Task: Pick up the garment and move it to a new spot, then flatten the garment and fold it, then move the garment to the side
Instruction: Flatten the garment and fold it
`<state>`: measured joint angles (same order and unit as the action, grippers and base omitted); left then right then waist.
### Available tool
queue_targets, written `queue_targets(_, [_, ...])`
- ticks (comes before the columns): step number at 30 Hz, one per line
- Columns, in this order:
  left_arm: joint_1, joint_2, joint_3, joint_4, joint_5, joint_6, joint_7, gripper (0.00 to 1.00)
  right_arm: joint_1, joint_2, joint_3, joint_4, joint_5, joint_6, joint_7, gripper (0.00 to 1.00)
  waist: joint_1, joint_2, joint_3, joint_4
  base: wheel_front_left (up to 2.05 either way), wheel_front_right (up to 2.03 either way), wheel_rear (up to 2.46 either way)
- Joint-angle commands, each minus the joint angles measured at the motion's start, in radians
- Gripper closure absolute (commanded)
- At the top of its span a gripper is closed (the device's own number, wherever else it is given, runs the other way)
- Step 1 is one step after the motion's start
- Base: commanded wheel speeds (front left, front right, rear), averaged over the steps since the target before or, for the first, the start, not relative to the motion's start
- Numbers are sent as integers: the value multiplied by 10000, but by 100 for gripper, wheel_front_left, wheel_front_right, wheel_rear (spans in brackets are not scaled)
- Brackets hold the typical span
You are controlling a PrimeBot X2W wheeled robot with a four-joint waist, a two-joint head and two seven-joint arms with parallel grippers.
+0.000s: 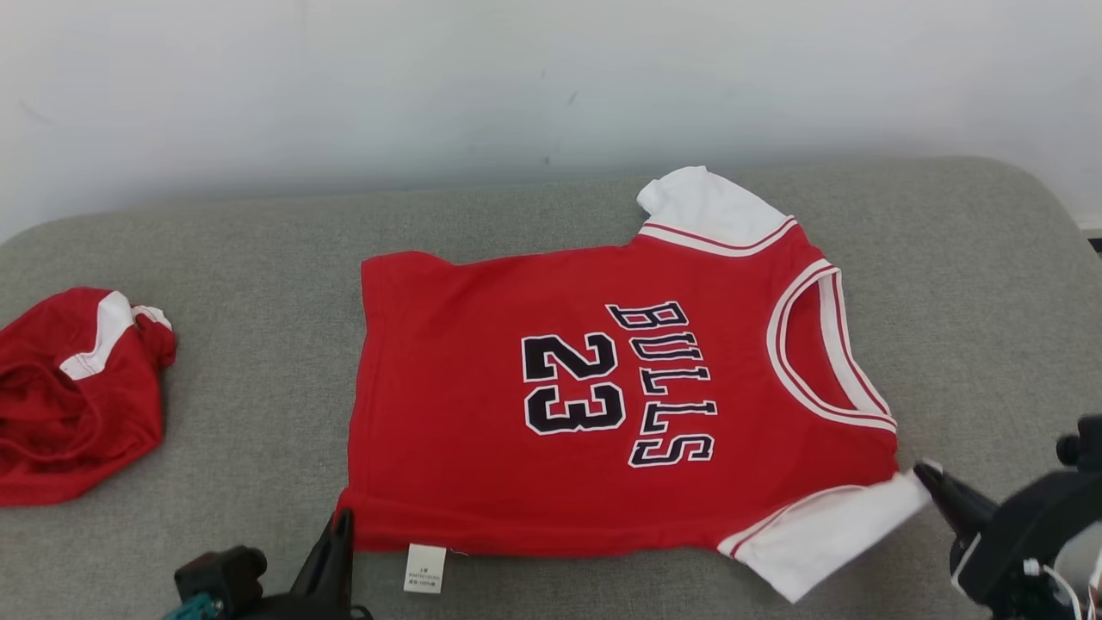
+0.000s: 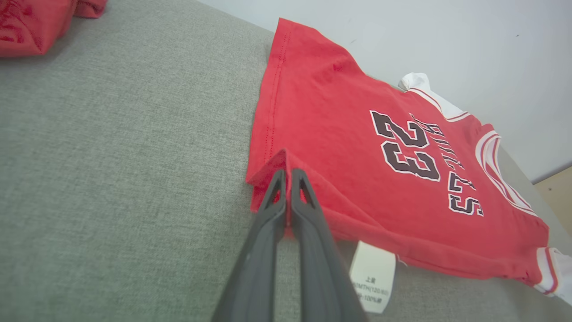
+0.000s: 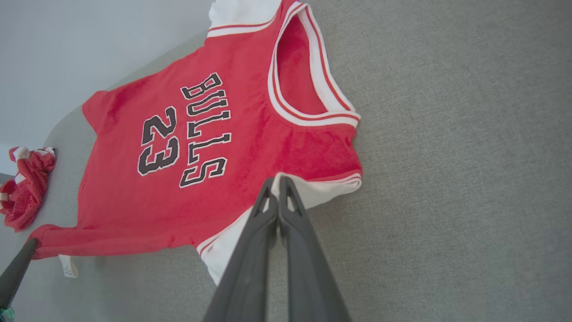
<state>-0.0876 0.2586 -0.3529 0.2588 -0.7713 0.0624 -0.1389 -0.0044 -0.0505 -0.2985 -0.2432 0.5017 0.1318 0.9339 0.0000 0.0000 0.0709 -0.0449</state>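
Grey fabric cushion with rounded corners, its back edge against a plain white wall. A crumpled red and white heap of cloth lies at the cushion's left edge, well apart from the rest.

Red shirt lies flat near the middle of the cushion, slightly toward the right, print side up ("BULLS 23"). Its long axis runs left to right along the front edge, with the neck opening toward the right edge and the hem toward the left. One white sleeve points to the back edge and the other to the front right. A white label sticks out from the shirt's front edge, near the hem corner.

Left jaws are closed tight on the shirt's front hem corner, and the fabric is pinched up into a small peak there. Right jaws are closed tight on the front white sleeve, near its red trim. Both sets of jaws are at the cushion's front edge, the left low and the right raised a little higher.
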Motion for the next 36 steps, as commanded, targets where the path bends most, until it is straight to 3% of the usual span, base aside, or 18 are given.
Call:
queue_targets(1, [-232, -10, -30, -3, -22, 92, 191, 100, -363, -1, 92, 133, -74, -19, -246, 100, 0, 0, 47, -4, 0, 0, 0])
queue_targets(14, [-2087, -278, -262, 988, 209, 689, 1099, 100, -2849, -550, 943, 2245, -777, -19, -2568, 100, 0, 0, 815, 126, 0, 0, 0])
queue_targets(27, [-3199, -362, -287, 1494, 366, 691, 1016, 100, -4211, -1089, 1648, 3578, -693, -19, -4500, 100, 0, 0, 1354, 191, 0, 0, 0])
queue_targets(36, [-3505, -278, -300, 1677, 409, 713, 1013, 100, -4731, -1302, 1963, 4188, -653, -19, -5060, 100, 0, 0, 1527, 171, 0, 0, 0])
